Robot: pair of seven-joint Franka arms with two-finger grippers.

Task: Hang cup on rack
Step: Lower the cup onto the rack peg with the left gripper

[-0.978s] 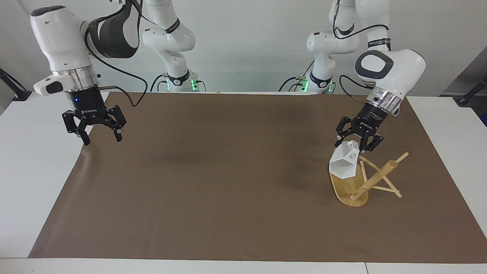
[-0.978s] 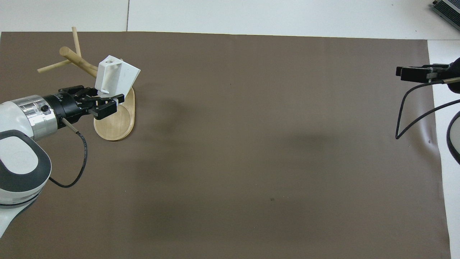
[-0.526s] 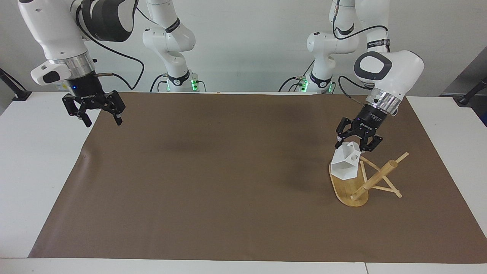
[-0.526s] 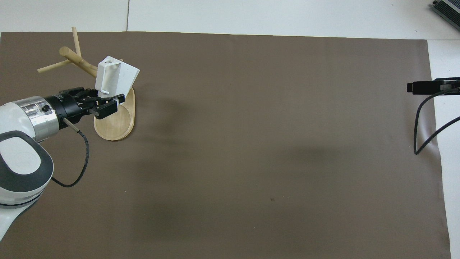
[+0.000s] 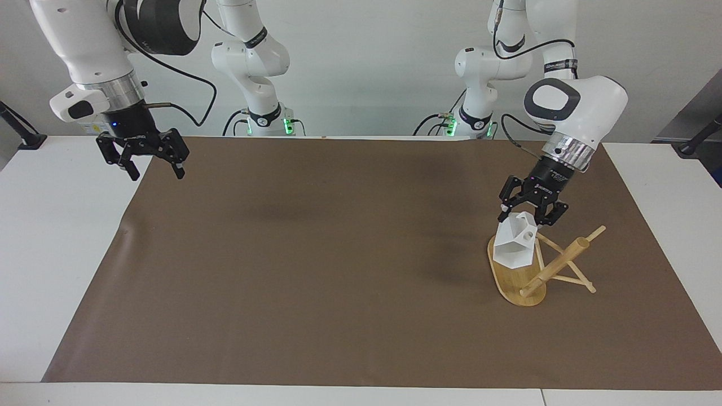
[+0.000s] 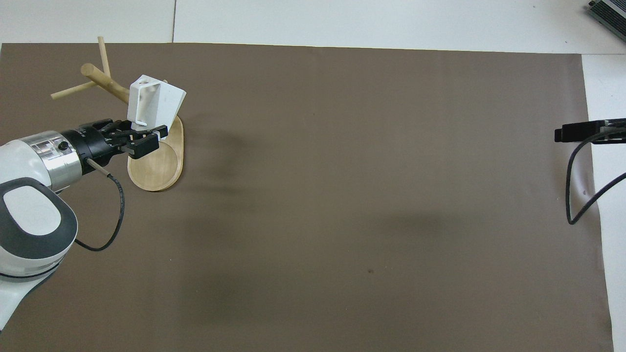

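Cup (image 5: 513, 245): white, faceted, with a blocky handle pierced by a round hole. It is tilted, held above the rack's oval base at the left arm's end of the surface, handle uppermost and turned toward the pegs.

Left hand (image 5: 527, 214): closed on the cup, the only support visible. It reaches down at a slant from the left arm. In the overhead view (image 6: 139, 139) it lies over the base's nearer edge.

Rack (image 5: 555, 265): light bamboo mug tree. The oval base (image 5: 510, 282) lies flat on the brown mat. The thick central post appears to lean steeply toward the left arm's end, with thin pegs crossing it. The cup sits just beside the nearest pegs; whether it touches one cannot be told.

Step in hand, as judged: threading the handle onto a peg; not yet done. To do it well, line the handle's opening with one peg's free tip, then slide along that peg's axis rather than pushing sideways. The rack looks light and its post leans, so a side load may shift or tip it. Release only once the peg bears the cup.

Right hand (image 5: 149, 155): open, empty, raised over the mat's edge at the right arm's end, well apart from the work. That arm is moving.

Mat (image 5: 316, 270): brown, covering most of the white surface (image 5: 51, 237).
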